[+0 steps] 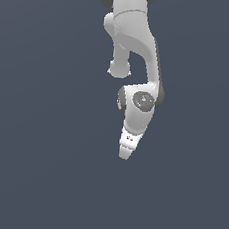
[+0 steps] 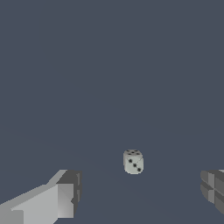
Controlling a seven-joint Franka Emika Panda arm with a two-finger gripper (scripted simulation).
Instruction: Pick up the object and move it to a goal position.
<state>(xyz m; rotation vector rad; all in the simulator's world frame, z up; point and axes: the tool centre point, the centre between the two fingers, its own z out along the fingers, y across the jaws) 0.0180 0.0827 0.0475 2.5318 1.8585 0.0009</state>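
The object (image 2: 133, 162) is a small pale die with black pips, resting on the flat dark grey floor (image 2: 109, 65). In the wrist view it lies in line with the gap between my two fingers, touching neither. My gripper (image 2: 140, 192) is open, with one light finger (image 2: 61, 199) and one darker ridged finger (image 2: 213, 189) set wide apart and nothing held. From the exterior view, the white arm reaches down with the gripper (image 1: 125, 155) pointing at the floor. The object does not show in that view.
The dark grey floor (image 1: 35, 168) stretches evenly on all sides of the arm. No other objects, walls or edges appear in either view.
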